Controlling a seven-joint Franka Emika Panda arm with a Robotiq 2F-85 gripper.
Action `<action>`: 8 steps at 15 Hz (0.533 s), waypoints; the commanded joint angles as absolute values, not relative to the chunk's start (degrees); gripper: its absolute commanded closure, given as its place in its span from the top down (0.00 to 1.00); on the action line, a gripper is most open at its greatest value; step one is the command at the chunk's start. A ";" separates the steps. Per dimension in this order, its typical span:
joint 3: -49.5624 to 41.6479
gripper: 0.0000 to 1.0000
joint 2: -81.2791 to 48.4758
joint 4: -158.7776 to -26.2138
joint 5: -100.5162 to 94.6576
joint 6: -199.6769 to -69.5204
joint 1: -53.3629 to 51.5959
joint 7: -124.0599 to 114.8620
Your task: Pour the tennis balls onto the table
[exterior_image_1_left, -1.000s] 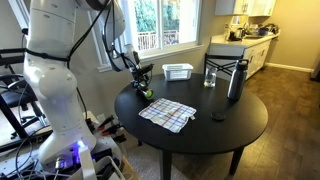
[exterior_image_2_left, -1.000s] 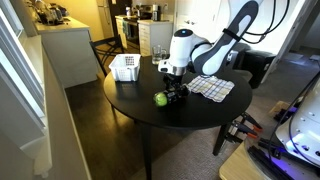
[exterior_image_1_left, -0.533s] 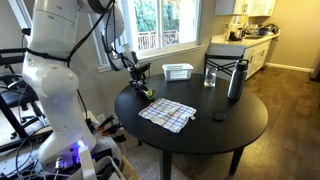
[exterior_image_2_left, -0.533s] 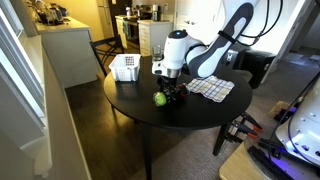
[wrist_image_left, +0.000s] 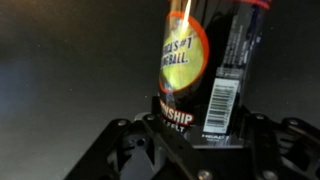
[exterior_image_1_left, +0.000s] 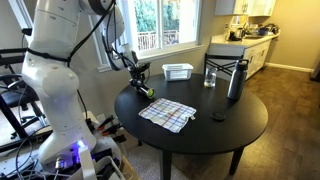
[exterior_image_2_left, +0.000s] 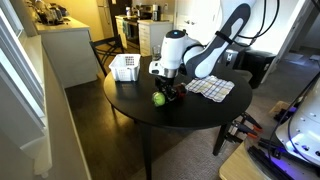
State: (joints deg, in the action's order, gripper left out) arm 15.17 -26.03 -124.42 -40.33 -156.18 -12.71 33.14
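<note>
Grasping a dark labelled can (wrist_image_left: 215, 70), contents unclear, the black gripper (wrist_image_left: 190, 125) has one fuzzy yellow-green tennis ball (exterior_image_2_left: 159, 98) at its eight o'clock.

This is a home, in the eating corner off a kitchen. A round black table (exterior_image_1_left: 230, 125) stands on a wood floor (exterior_image_1_left: 292, 92), laid with a checked cloth (exterior_image_1_left: 167, 114), a glass (exterior_image_1_left: 210, 77) and a bottle (exterior_image_1_left: 236, 80). At two o'clock from it runs a counter (exterior_image_1_left: 238, 47) with light cabinets (exterior_image_1_left: 258, 57). At twelve, big windows (exterior_image_1_left: 160, 25) look out on a railing and trees. In an exterior view, the same counter (exterior_image_2_left: 70, 55) at ten o'clock carries small kitchen gear (exterior_image_2_left: 48, 12).
</note>
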 commanded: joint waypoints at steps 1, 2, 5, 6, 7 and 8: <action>13.97 0.38 -24.63 -125.31 -40.93 -159.94 -13.32 31.16; 13.77 0.36 -24.18 -125.55 -40.90 -161.14 -13.33 30.58; 11.93 0.36 -22.66 -126.32 -43.09 -166.22 -14.26 26.39; 11.37 0.36 -22.10 -126.56 -43.77 -167.85 -14.59 25.16; 10.80 0.36 -21.33 -126.91 -44.42 -169.55 -14.94 23.85; 10.23 0.36 -20.74 -127.14 -44.88 -171.16 -15.28 22.72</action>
